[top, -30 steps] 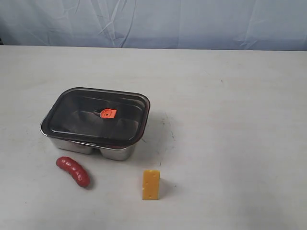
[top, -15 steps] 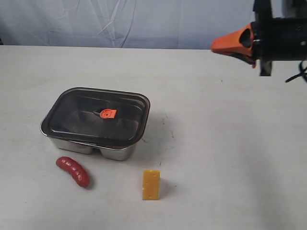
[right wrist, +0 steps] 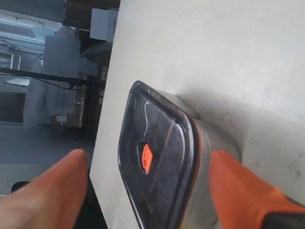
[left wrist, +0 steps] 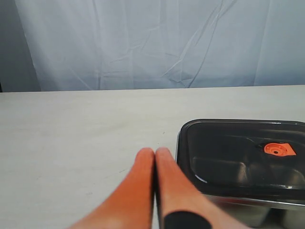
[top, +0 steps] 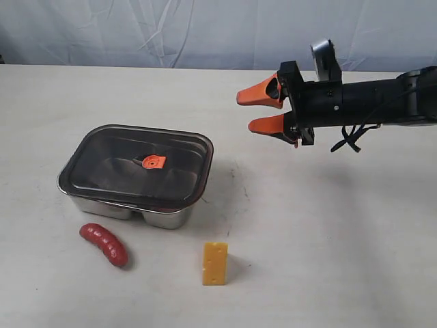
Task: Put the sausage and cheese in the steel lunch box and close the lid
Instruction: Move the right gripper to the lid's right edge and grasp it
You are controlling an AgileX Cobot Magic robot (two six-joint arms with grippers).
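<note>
— Lid (top: 116,164), dark smoky plastic: where?
— On the shiny steel lunch box (top: 164,217), ahead of and below my right claw (top: 246,113), jaws spread, empty. Likely light, stiff, slick; I'd pinch its near rim.

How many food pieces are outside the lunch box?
2: the sausage in front of the steel lunch box, the cheese standing further right. The dark lid may hide more inside.
</note>
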